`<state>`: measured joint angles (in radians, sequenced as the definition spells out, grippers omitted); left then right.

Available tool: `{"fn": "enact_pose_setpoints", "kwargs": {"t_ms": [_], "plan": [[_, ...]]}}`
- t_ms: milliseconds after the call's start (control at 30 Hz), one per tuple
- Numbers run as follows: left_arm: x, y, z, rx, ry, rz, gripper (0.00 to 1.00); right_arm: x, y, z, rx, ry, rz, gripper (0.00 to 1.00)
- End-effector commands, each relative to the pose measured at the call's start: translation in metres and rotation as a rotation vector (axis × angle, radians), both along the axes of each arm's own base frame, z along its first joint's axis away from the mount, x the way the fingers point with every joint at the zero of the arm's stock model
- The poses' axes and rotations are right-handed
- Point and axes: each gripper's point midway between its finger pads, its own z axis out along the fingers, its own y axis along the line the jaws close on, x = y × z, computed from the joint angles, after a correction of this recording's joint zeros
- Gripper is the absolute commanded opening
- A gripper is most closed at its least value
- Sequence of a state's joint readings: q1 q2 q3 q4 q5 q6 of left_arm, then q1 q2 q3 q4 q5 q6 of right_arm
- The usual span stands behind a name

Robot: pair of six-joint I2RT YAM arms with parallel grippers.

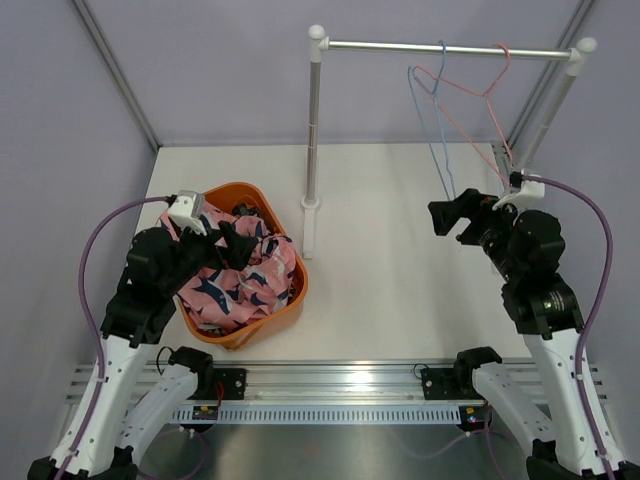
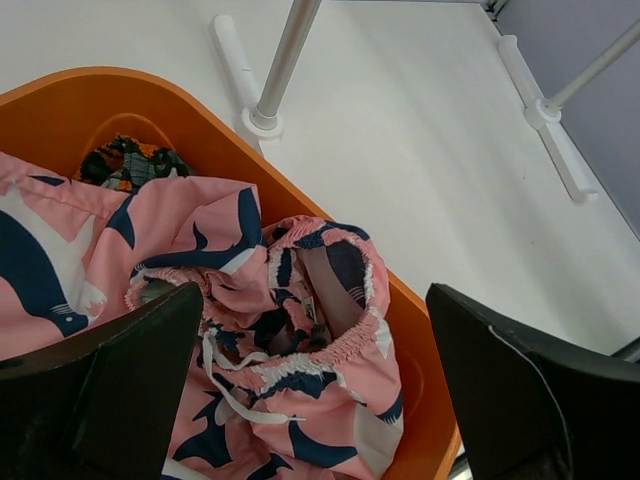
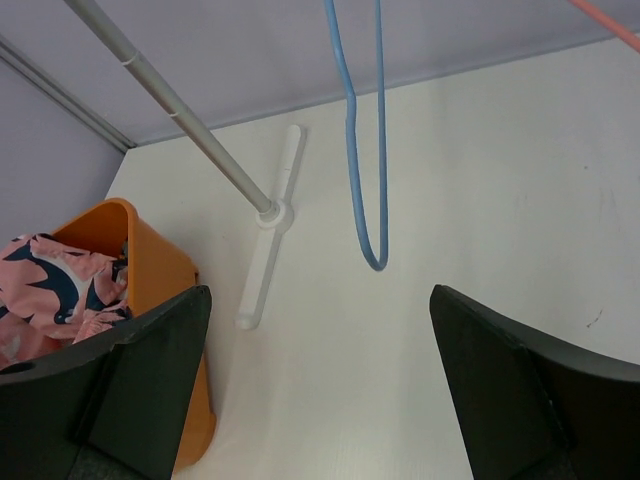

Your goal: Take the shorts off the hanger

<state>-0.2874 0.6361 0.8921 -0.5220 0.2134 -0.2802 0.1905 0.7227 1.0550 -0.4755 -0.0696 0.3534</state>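
Observation:
The pink shorts (image 1: 240, 285) with navy and white blotches lie piled in the orange basket (image 1: 297, 300); they fill the lower left of the left wrist view (image 2: 300, 340). A bit of the camouflage shorts (image 2: 125, 163) shows at the basket's far end, under the pink ones. My left gripper (image 1: 225, 240) is open and empty, just above the pink shorts. My right gripper (image 1: 452, 218) is open and empty, held in the air near the lower end of the blue hanger (image 1: 440, 150). The blue hanger and a pink hanger (image 1: 480, 95) hang bare on the rail (image 1: 440, 47).
The rail's left post (image 1: 313, 130) stands on a white foot (image 1: 309, 225) just to the right of the basket. The right post (image 1: 545, 115) leans by the back right corner. Purple walls enclose the white table (image 1: 400, 280).

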Motion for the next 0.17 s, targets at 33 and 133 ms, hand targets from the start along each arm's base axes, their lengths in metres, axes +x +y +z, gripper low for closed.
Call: {"fn": "enact_pose_setpoints", "kwargs": {"t_ms": [33,133], "plan": [[0.008,0.006,0.011,0.017,-0.070,0.038,0.99,-0.009,-0.005,-0.004,0.028,-0.047,-0.020,0.99],[0.007,0.007,0.009,0.020,-0.068,0.037,0.99,-0.010,-0.010,-0.014,0.011,-0.040,-0.046,1.00]]}}
